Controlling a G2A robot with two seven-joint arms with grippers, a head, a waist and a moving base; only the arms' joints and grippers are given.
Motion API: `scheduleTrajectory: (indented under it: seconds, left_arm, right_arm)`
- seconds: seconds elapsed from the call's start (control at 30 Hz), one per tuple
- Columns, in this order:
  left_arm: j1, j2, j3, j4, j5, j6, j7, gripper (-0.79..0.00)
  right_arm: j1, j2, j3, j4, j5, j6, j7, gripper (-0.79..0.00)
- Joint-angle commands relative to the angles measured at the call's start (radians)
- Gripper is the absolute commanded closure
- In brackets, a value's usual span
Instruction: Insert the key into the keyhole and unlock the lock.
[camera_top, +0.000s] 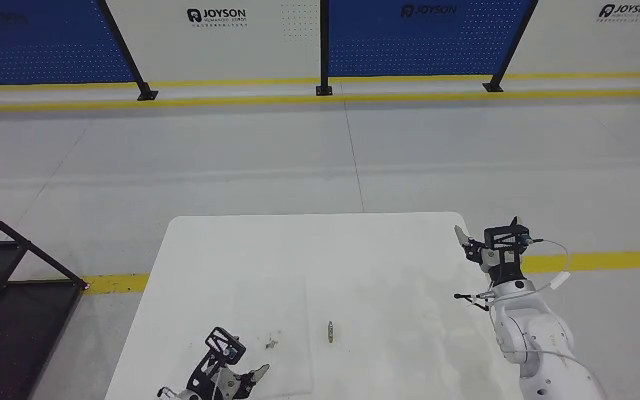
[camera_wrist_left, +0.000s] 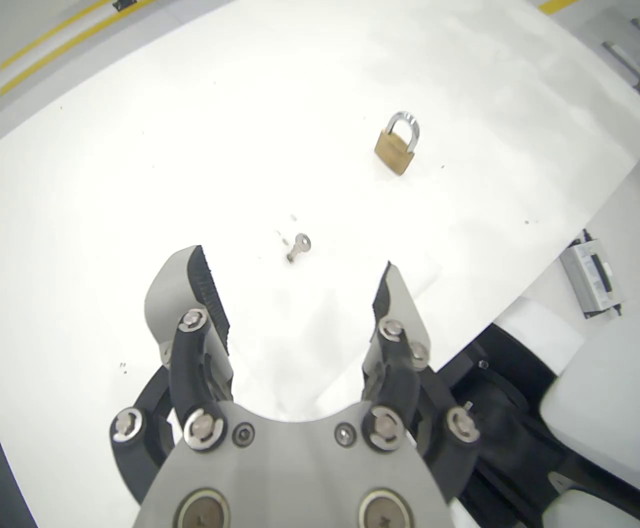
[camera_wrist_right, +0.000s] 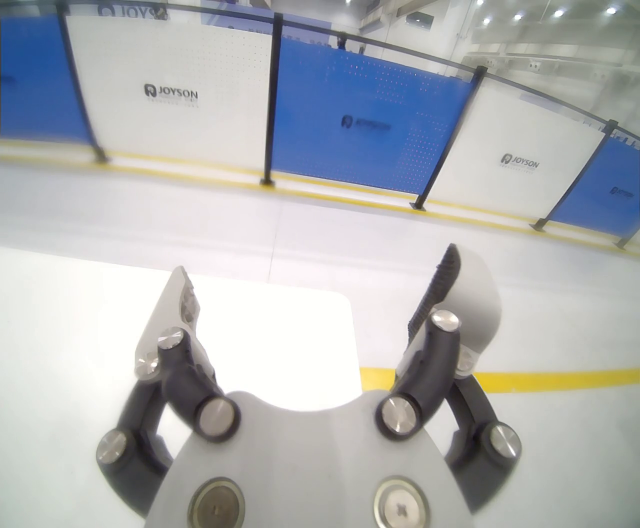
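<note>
A small silver key (camera_wrist_left: 299, 246) lies flat on the white table (camera_wrist_left: 150, 150), just beyond the tips of my left gripper (camera_wrist_left: 294, 260), which is open with nothing between its fingers. A brass padlock (camera_wrist_left: 395, 150) with a steel shackle rests farther out, past the key. From above, the key (camera_top: 272, 343) and the padlock (camera_top: 330, 332) sit near the table's front edge, with the left gripper (camera_top: 243, 357) to their left. My right gripper (camera_top: 488, 236) stands open and holds nothing at the table's far right corner, well away from both; in its own view the right gripper (camera_wrist_right: 315, 261) faces the floor beyond the table.
The white table (camera_top: 300, 260) is bare around the key and lock. A black metal frame (camera_top: 30, 270) stands on the floor to its left. A grey box (camera_wrist_left: 592, 280) sits below the table's front edge. Blue and white fence panels (camera_top: 420, 30) line the far floor.
</note>
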Motion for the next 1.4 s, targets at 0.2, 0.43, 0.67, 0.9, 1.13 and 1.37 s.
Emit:
scheduleTrajectory:
  seconds: [0.2,0.43,0.67,0.9,1.13,1.37]
  left_arm:
    - [-0.106,-0.014,0.155,0.076,0.103,0.146,-0.071,-0.465]
    - [-0.178,-0.022,0.227,0.127,0.146,0.215,-0.08,-0.379]
    - [-0.244,-0.03,0.282,0.176,0.175,0.261,-0.111,-0.351]
    - [-0.291,-0.036,0.314,0.212,0.189,0.291,-0.137,-0.32]
    - [-0.324,-0.04,0.33,0.238,0.185,0.303,-0.154,-0.28]
    - [-0.344,-0.042,0.336,0.256,0.191,0.316,-0.163,-0.206]
  right_arm:
    - [0.0,0.0,0.0,0.0,0.0,0.0,0.0,-0.785]
    - [0.0,0.0,0.0,0.0,0.0,0.0,0.0,-0.785]
    - [0.0,0.0,0.0,0.0,0.0,0.0,0.0,-0.785]
    - [0.0,0.0,0.0,0.0,0.0,0.0,0.0,-0.785]
    - [0.0,0.0,0.0,0.0,0.0,0.0,0.0,-0.785]
    - [0.0,0.0,0.0,0.0,0.0,0.0,0.0,-0.785]
